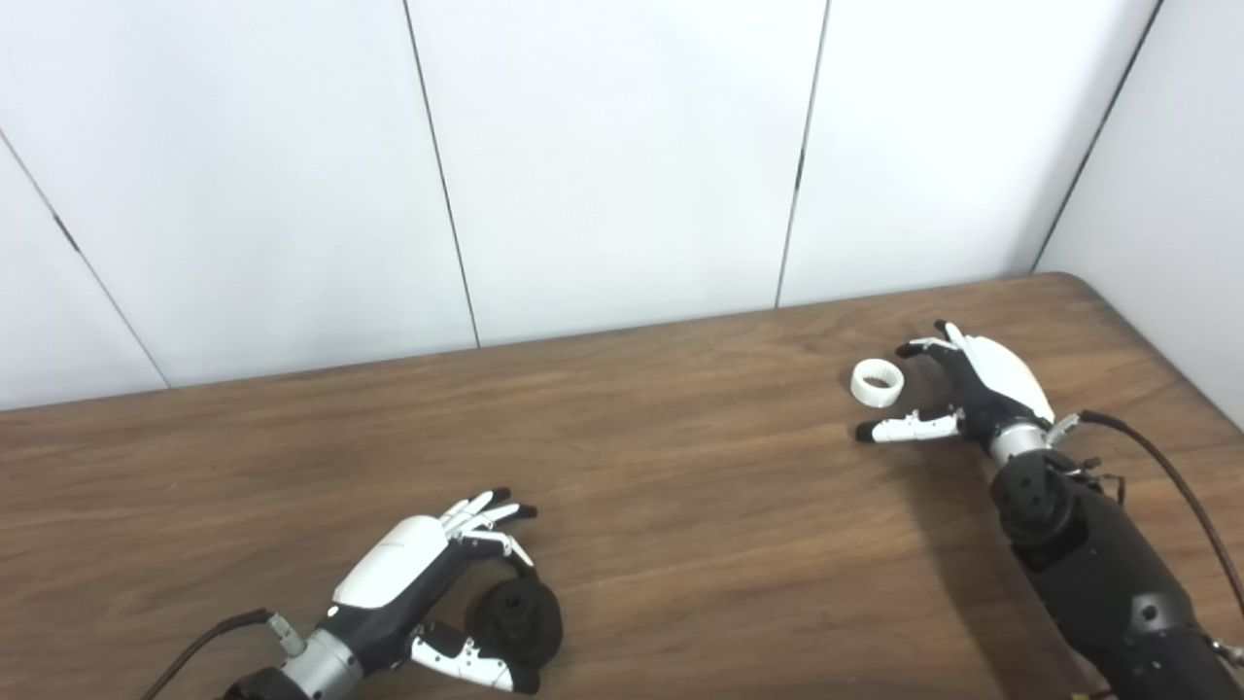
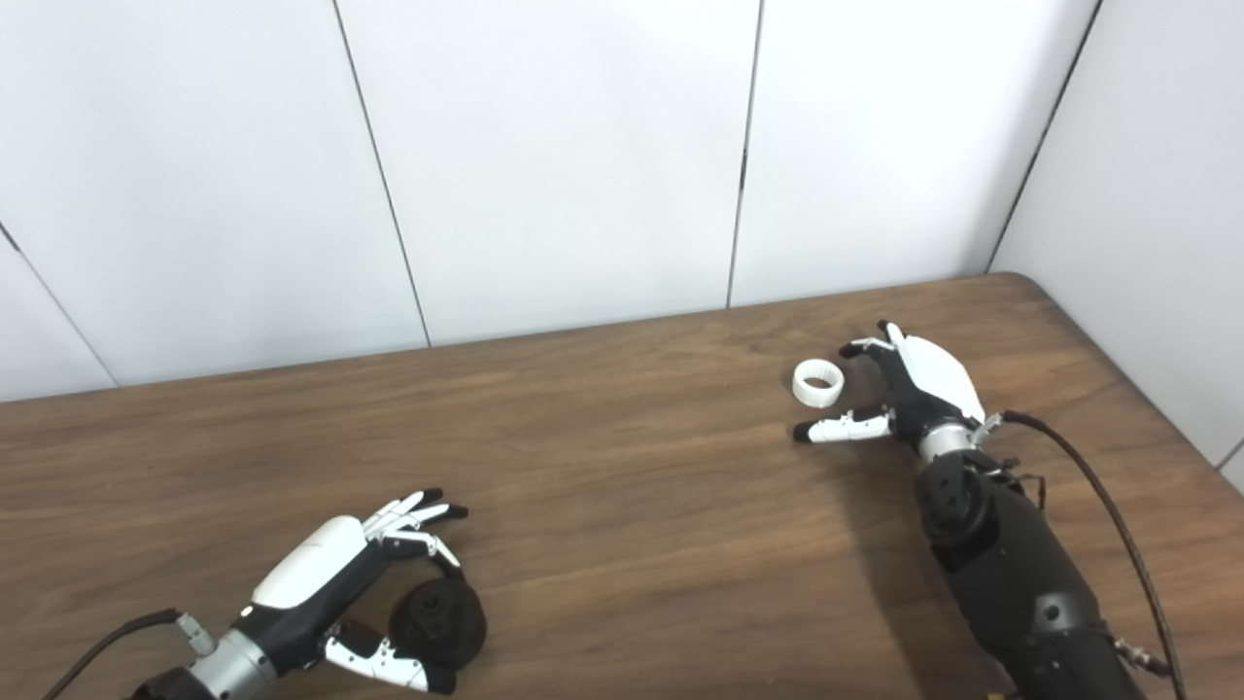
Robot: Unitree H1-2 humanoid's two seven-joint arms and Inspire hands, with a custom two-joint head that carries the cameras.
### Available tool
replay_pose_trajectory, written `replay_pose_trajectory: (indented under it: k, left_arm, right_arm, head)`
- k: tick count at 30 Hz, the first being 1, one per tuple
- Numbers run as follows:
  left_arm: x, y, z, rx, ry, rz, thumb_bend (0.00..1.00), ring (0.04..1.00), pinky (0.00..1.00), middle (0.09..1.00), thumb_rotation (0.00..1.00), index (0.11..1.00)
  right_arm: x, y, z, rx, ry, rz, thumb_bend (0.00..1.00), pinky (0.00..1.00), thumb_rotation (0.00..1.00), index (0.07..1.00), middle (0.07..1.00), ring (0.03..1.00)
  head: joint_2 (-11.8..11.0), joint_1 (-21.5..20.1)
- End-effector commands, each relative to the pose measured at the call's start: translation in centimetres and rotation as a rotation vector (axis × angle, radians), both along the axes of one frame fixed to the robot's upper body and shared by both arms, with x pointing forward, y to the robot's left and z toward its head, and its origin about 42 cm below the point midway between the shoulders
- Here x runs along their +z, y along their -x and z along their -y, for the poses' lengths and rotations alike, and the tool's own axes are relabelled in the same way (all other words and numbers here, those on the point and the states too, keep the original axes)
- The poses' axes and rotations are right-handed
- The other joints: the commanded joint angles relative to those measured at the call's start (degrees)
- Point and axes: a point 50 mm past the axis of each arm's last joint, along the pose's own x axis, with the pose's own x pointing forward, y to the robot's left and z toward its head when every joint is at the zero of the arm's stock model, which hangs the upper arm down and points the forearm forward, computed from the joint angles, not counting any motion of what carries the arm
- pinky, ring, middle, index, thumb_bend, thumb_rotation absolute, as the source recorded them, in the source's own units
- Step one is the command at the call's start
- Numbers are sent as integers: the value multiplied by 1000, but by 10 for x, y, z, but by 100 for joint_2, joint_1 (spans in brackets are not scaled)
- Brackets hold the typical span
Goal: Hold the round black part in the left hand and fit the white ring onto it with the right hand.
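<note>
Both hands [image 1: 408,583] [image 1: 972,384] rest on brown wooden table [image 1: 680,467], white-panelled wall [image 1: 622,156] behind.

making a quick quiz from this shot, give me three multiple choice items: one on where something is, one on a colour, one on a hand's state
1. Where is the white ring?
A. on the table beside the right hand
B. in the left hand
C. on the black part

2. What colour is the round part by the left hand?
A. white
B. black
C. red

3. What is the right hand doing?
A. gripping the ring
B. fist closed
C. open, fingers apart

Answers: 1 A, it lies on the table. 2 B, it is dark all over. 3 C, ring sits free between thumb and fingers.
</note>
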Motion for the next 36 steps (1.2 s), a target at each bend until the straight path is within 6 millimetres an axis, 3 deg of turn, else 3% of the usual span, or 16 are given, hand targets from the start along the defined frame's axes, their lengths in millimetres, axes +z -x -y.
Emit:
replay_pose_trajectory:
  k: [1,15,25,33,36]
  left_arm:
    - [-13,6,-13,8,-75,-58,520,1000,1000,914,59,477]
    - [-14,7,-11,5,-71,-59,519,1000,1000,912,60,477]
    - [-14,9,-8,1,-70,-64,519,1000,1000,911,58,477]
    - [-14,9,-8,-2,-75,-65,520,1000,1000,910,59,477]
    - [-14,9,-8,-1,-71,-68,520,1000,1000,910,58,477]
  right_arm:
    - [22,-9,7,6,36,45,830,975,396,773,1000,1000]
    - [23,-10,3,64,-36,-9,799,1000,324,778,1000,1000]
    - [27,-13,-3,104,-19,-46,810,999,375,790,1000,1000]
    - [29,-15,-6,110,-16,-38,825,948,413,769,1000,1000]
    - [29,-16,-6,111,-21,-28,789,922,362,742,1000,1000]
  head:
    - [4,4]
    - [10,41]
    - [16,76]
    - [17,68]
    - [15,76]
